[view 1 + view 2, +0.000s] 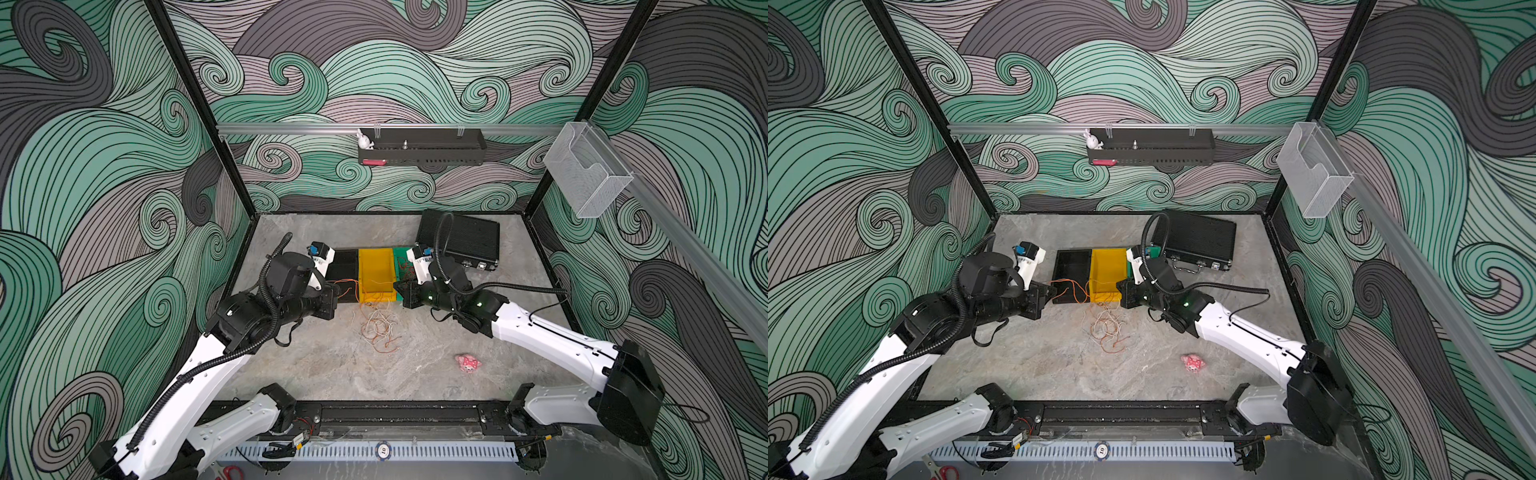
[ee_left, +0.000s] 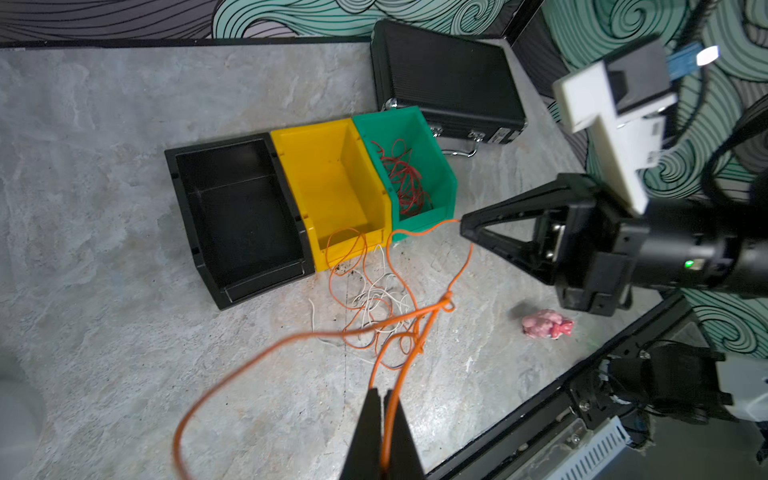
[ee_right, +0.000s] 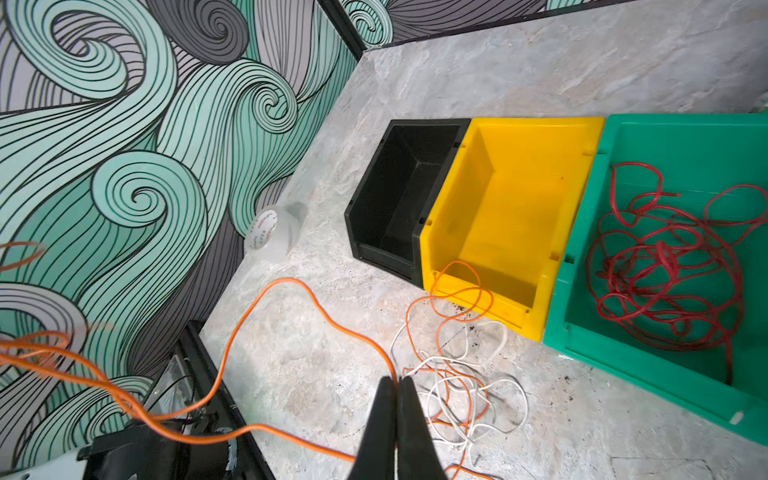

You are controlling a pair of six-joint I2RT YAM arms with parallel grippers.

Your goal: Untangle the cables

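- The left gripper (image 2: 381, 392) is clamped on the orange cable (image 2: 446, 301), which runs up between its closed jaws at the bottom of the left wrist view.
- The right gripper (image 3: 397, 380) is also closed on an orange strand. In the left wrist view that strand ends at its tip, right of centre.
- The red cable (image 3: 660, 257) lies coiled alone in the green bin (image 3: 623, 370) at the right of the right wrist view, so it appears to be sorted.
- The yellow bin (image 3: 532, 187) and the black bin (image 3: 399, 174) hold nothing, apart from one orange loop draped over the yellow bin's front lip.
- The orange cable and the white cable (image 2: 312, 318) are interlaced on the table just in front of the yellow bin. In both top views this tangle (image 1: 380, 328) sits centre frame between the grippers.
- Judged from this, roughly one cable of three is freed. Orange and white are left to part.
- Only the left wrist view shows a knot-like snag in the orange cable, mid-frame above the table.
- Only the right wrist view shows a tape roll (image 3: 272, 232) by the wall, left of centre.
- The top views add a pink plush toy (image 1: 468, 363), well apart at lower right.
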